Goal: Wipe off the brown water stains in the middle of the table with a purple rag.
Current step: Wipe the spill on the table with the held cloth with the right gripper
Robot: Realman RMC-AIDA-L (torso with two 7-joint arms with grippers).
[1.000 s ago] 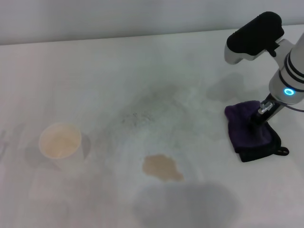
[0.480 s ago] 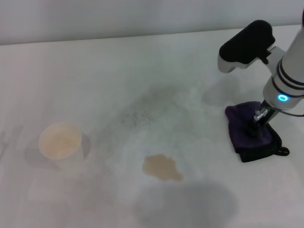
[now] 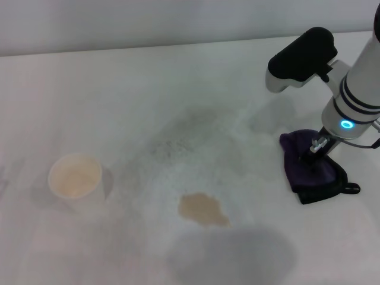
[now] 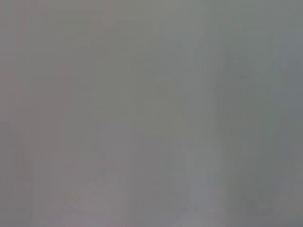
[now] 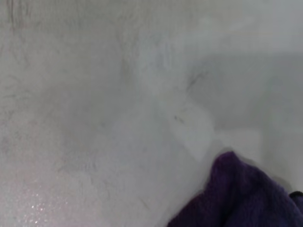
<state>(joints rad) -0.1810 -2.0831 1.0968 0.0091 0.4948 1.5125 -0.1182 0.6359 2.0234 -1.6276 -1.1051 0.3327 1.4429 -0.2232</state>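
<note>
The brown water stain (image 3: 203, 209) is a small tan blotch on the white table (image 3: 148, 83), near the front middle. The purple rag (image 3: 301, 171) lies bunched at the right, its black edging and loop toward the front right. My right gripper (image 3: 314, 152) points down and rests on the rag's top, well to the right of the stain. A corner of the rag also shows in the right wrist view (image 5: 241, 198). The left arm is out of the head view, and the left wrist view shows only plain grey.
A white paper cup (image 3: 75, 178) with tan liquid stands at the left. Faint grey smudges (image 3: 178, 139) spread over the table's middle. A broad shadow (image 3: 231, 252) lies by the front edge.
My right arm has swung a little to the left. The rag's top has bunched slightly to the left. The stain and cup have not moved.
</note>
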